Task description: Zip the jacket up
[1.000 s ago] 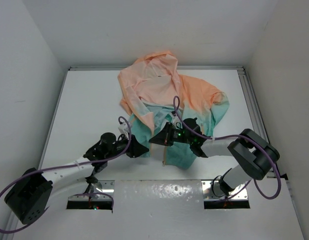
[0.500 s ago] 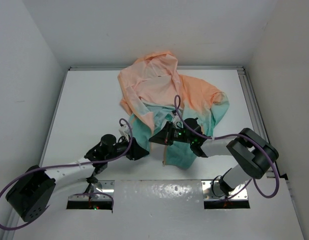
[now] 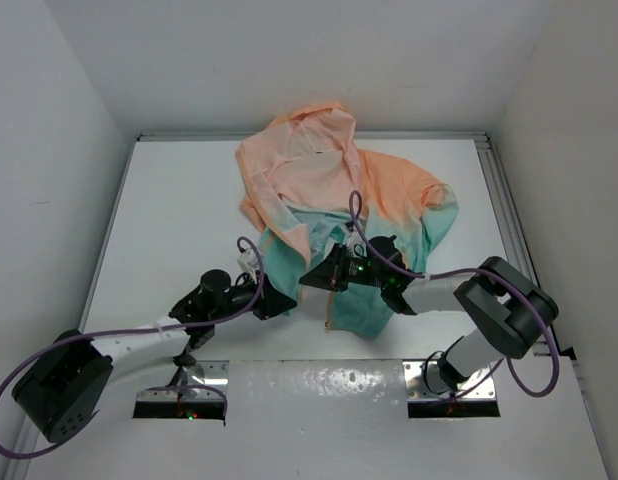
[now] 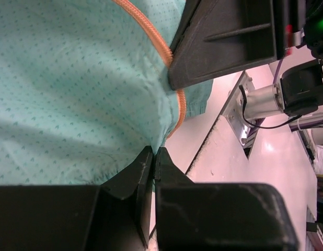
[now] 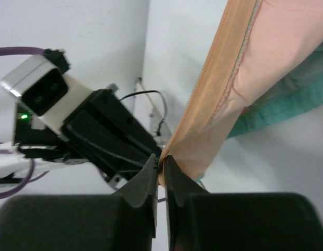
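Observation:
The jacket [image 3: 329, 190] lies on the white table, peach-orange hood at the far side, teal hem toward me. My left gripper [image 3: 286, 300] is shut on the teal hem fabric [image 4: 72, 104] beside the orange zipper edge [image 4: 151, 36], at the jacket's lower left. My right gripper [image 3: 311, 277] is shut on the orange zipper tape [image 5: 214, 89] and holds it lifted off the table. The two grippers sit close together; the right gripper's black body fills the top of the left wrist view. The zipper slider is visible at the zipper's lower end.
The white table [image 3: 169, 200] has raised rails at its left, far and right edges. White walls close in on three sides. Metal base plates [image 3: 189, 375] lie at the near edge. Purple cables loop over both arms.
My left gripper has shifted slightly right and toward me with the hem. The right gripper and the jacket look unchanged.

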You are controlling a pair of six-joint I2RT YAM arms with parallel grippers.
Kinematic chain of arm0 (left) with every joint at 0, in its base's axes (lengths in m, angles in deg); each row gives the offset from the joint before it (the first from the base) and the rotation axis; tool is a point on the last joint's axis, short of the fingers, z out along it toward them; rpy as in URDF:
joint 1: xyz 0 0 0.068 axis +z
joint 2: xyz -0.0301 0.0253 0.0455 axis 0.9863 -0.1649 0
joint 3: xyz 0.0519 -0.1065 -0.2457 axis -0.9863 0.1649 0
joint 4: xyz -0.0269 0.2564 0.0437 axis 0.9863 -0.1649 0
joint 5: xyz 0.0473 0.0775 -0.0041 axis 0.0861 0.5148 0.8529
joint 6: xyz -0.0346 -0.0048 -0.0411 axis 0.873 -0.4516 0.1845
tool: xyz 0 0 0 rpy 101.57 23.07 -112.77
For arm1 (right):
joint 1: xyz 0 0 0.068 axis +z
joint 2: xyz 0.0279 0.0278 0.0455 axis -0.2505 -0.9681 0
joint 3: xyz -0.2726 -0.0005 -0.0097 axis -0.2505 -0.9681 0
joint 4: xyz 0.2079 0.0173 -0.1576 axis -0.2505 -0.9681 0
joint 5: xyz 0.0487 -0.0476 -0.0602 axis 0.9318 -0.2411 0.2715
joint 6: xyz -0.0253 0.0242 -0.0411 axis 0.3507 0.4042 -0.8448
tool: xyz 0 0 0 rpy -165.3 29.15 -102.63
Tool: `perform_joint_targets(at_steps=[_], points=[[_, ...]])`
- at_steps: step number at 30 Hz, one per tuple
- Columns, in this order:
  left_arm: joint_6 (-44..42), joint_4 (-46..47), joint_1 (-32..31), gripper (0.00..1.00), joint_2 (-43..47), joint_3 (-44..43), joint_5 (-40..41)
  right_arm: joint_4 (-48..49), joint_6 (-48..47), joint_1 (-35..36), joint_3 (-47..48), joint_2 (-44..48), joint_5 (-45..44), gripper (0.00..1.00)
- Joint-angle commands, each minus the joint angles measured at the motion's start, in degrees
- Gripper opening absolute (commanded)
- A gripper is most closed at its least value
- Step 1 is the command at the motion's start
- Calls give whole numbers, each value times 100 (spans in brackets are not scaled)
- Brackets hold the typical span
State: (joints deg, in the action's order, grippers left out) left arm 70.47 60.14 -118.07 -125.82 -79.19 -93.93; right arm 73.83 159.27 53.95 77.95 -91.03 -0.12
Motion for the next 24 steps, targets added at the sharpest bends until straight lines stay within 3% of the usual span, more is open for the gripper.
perform_joint_targets(at_steps=[1,2,3,4,6,7,8,9,10,11,13,17,20,23,24], points=[[122,368,-23,0,205,70,-8,-540,-505,-33,4,261,-283,10],[140,350,-23,0,319,70,-8,-1195,-680,-33,40,488,-398,15],[175,341,-23,0,364,70,-8,-1541,-1030,-33,83,621,-521,33],[227,246,-23,0,408,18,-16,-1884,-1199,-33,84,770,-792,42],[245,35,-23,0,539,-70,45,-2825,-1663,-33,40,1286,-1127,57],[271,-201,-23,0,575,-132,71,-3132,-1797,-24,-21,1473,-1303,60],[298,-317,-23,0,619,-237,176,-3614,-1903,-24,-74,1649,-1565,61],[315,-405,-23,0,610,-281,212,-3802,-2069,-15,-179,1964,-1672,55],[342,-493,-23,0,593,-334,212,-4169,-2132,37,-215,2088,-1830,44],[359,-502,-23,0,567,-352,186,-4364,-2271,90,-224,2168,-1901,19],[438,-572,-23,0,505,-430,203,-5029,-2474,414,-145,2222,-2155,0],[447,-775,-23,0,435,-589,247,-5841,-2791,1082,127,2090,-3068,3],[465,-854,-23,0,391,-668,247,-6018,-2818,1224,146,2046,-3334,31],[483,-889,-23,0,347,-695,318,-5983,-2826,1268,171,1932,-3423,45],[465,-898,-23,0,329,-695,335,-5974,-2826,1372,215,1871,-3466,46]])
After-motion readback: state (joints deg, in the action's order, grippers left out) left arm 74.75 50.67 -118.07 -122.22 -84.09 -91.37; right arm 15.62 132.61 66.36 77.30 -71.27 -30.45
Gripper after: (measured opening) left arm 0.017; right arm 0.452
